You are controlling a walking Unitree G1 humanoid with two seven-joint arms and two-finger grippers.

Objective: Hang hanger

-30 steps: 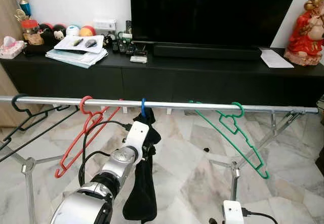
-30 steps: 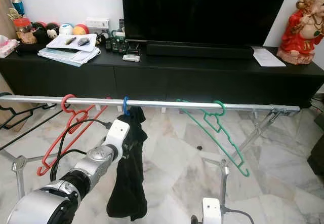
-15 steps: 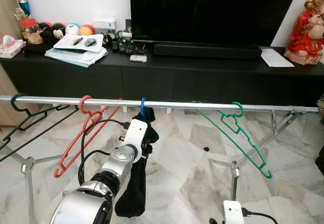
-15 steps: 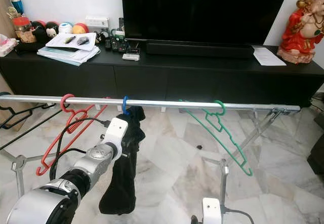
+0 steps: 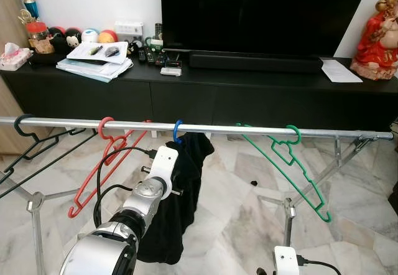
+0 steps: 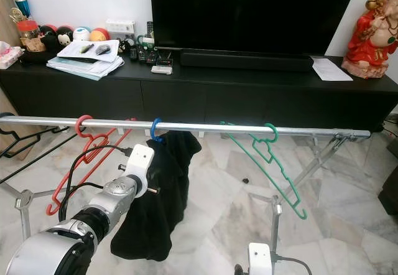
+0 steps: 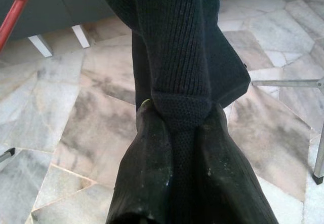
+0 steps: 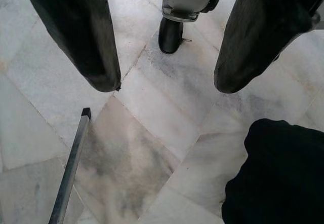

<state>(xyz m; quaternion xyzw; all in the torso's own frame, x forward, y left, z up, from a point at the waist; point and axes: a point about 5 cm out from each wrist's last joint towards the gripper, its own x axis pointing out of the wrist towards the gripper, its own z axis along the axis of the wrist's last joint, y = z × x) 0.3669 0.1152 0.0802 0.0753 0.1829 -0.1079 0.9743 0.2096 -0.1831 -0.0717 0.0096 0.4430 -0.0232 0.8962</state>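
A blue hanger hook (image 5: 178,130) sits on the silver rail (image 5: 249,129), and a black knit garment (image 5: 180,194) hangs from it. My left arm reaches up to the garment just below the rail. In the left wrist view my left gripper (image 7: 179,113) is shut on a fold of the black garment (image 7: 177,41). My right gripper (image 8: 166,84) hangs low over the marble floor, its fingers (image 8: 76,31) spread open with nothing between them; its white wrist (image 5: 286,259) shows at the bottom edge.
A red hanger (image 5: 102,163) and a black hanger (image 5: 25,139) hang left of the blue one, a green hanger (image 5: 292,169) to the right. Behind the rack stands a black TV cabinet (image 5: 186,94). A rack leg (image 8: 68,178) and a castor (image 8: 169,34) lie below my right gripper.
The black garment has swung right and spread wider under the blue hook. My left wrist has stayed in about the same place, still holding the cloth.
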